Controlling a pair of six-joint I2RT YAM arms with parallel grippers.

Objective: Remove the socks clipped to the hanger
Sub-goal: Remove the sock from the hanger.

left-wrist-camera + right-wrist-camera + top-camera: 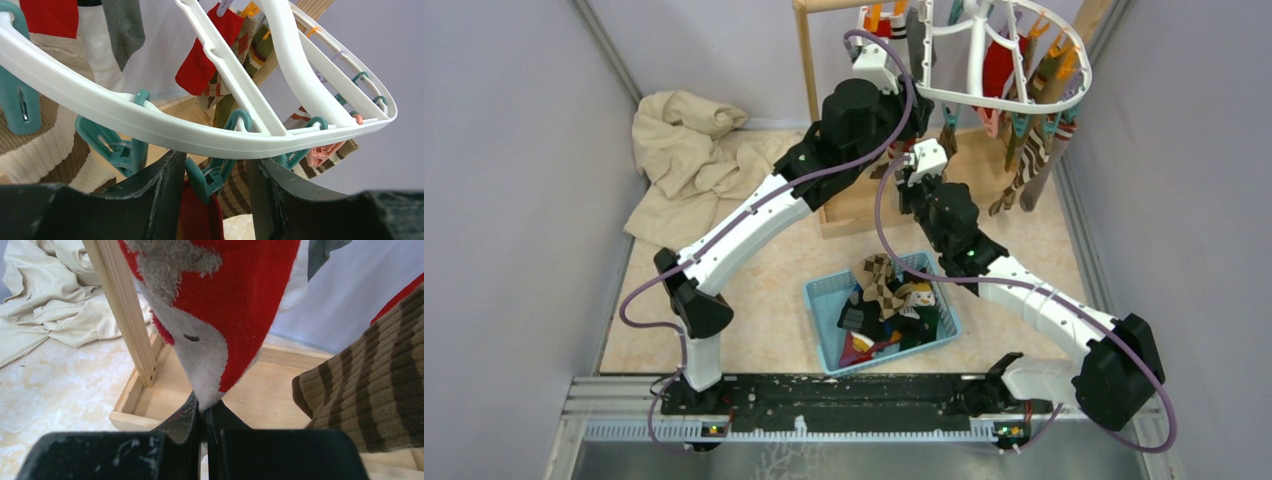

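The white oval hanger (1004,100) hangs from the wooden stand, and several socks are clipped to it. Up under its near rim (150,125), my left gripper (215,185) is closing around a teal clip (207,177) that pinches a red sock (200,215). In the top view the left gripper (886,30) reaches high beside the stand's post. Lower down, my right gripper (205,412) is shut on the grey toe of a hanging red-and-grey sock (225,305); from above it (909,160) sits under the hanger. A brown striped sock (370,390) hangs to its right.
A blue basket (819,300) with several loose socks sits on the table between the arms. A crumpled beige cloth (684,150) lies at the back left. The wooden stand's post (122,315) and base tray (150,410) are close beside the right gripper. Grey walls enclose both sides.
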